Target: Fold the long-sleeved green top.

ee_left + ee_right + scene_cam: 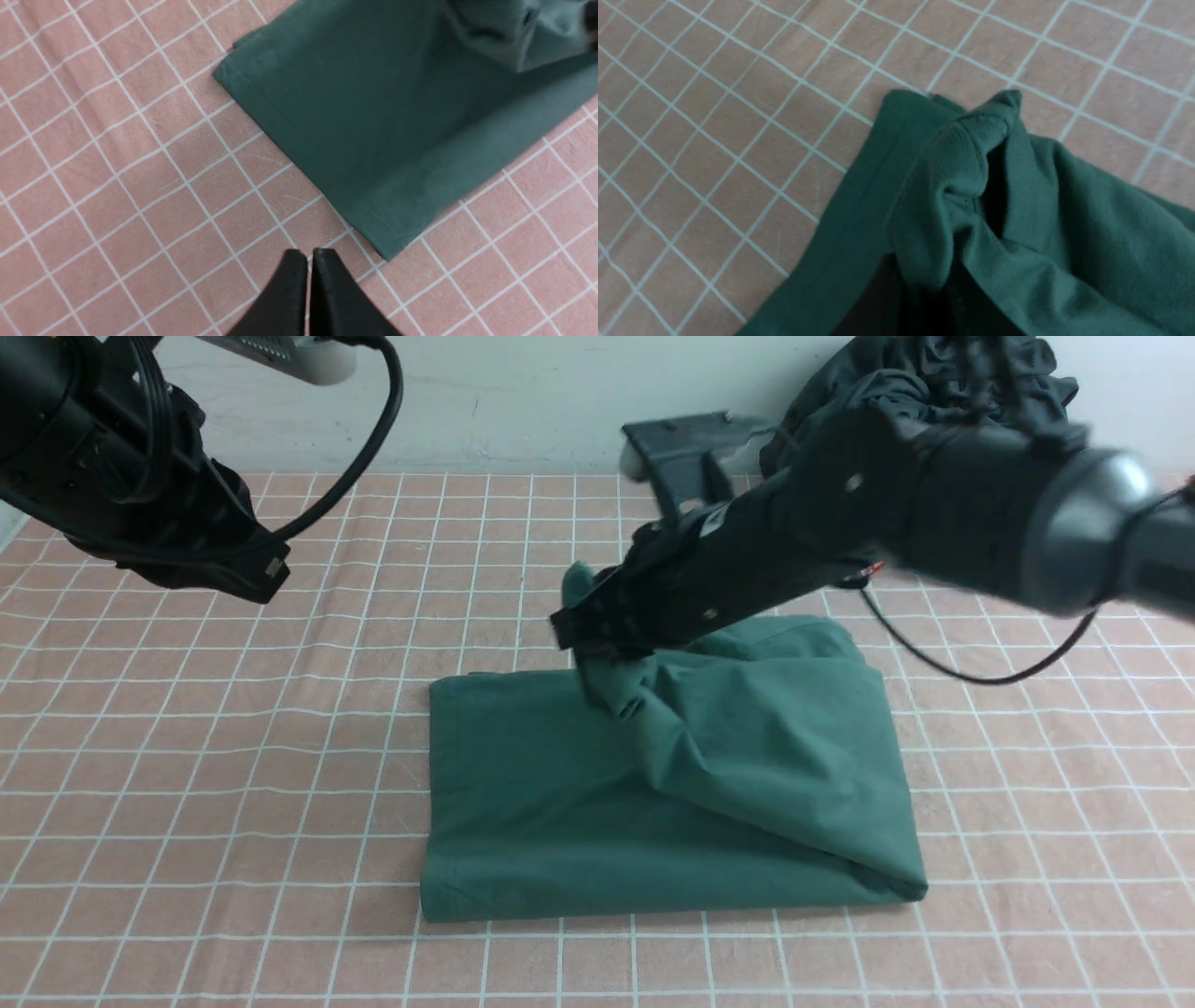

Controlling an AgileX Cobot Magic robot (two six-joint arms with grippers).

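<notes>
The green long-sleeved top (597, 803) lies folded into a rough rectangle on the pink checked cloth in the middle of the front view. My right gripper (597, 649) is shut on a bunched fold of the top near its far edge and holds it lifted, so cloth drapes from it toward the near right corner. In the right wrist view the bunched cloth (952, 196) covers the jaws. My left gripper (308, 254) is shut and empty, above the checked cloth to the left of the top. In the front view the left arm is raised at the far left.
A pink checked cloth (233, 784) covers the table. A dark grey-black garment (934, 383) is heaped at the back right against the wall.
</notes>
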